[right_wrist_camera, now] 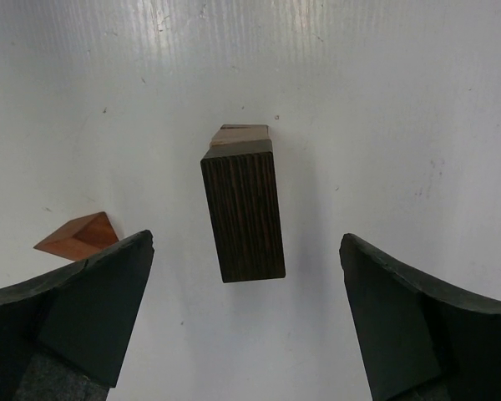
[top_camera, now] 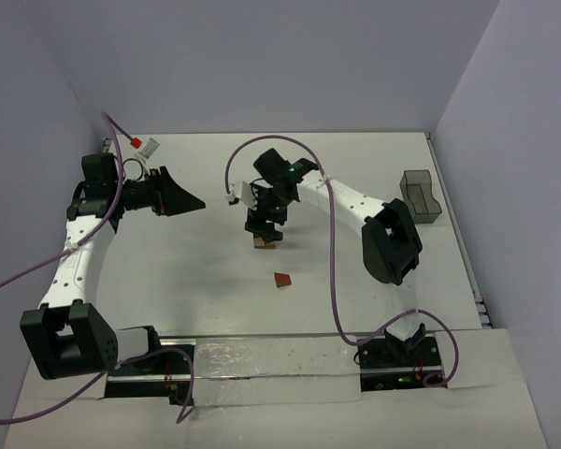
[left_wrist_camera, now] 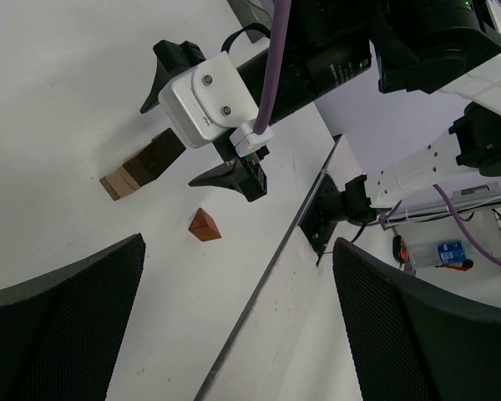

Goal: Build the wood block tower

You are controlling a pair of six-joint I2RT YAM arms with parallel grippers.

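A small stack [top_camera: 261, 242] stands mid-table: a dark brown block [right_wrist_camera: 244, 213] on light tan blocks [right_wrist_camera: 240, 134]. It also shows in the left wrist view [left_wrist_camera: 142, 167]. A reddish-brown wedge [top_camera: 281, 280] lies loose on the table beside it, also seen in the right wrist view [right_wrist_camera: 77, 236] and the left wrist view [left_wrist_camera: 204, 225]. My right gripper [top_camera: 265, 230] hangs over the stack, open, with its fingers [right_wrist_camera: 108, 292] on either side of the dark block and apart from it. My left gripper [top_camera: 194, 200] is open and empty, held high at the left and pointing towards the stack.
A grey open container [top_camera: 421, 196] stands at the table's right edge. The left arm's wrist camera, with its red plug [top_camera: 142, 144], shows at the far left corner. The right arm's cable [top_camera: 332, 271] hangs over the table. White walls close in the back and sides.
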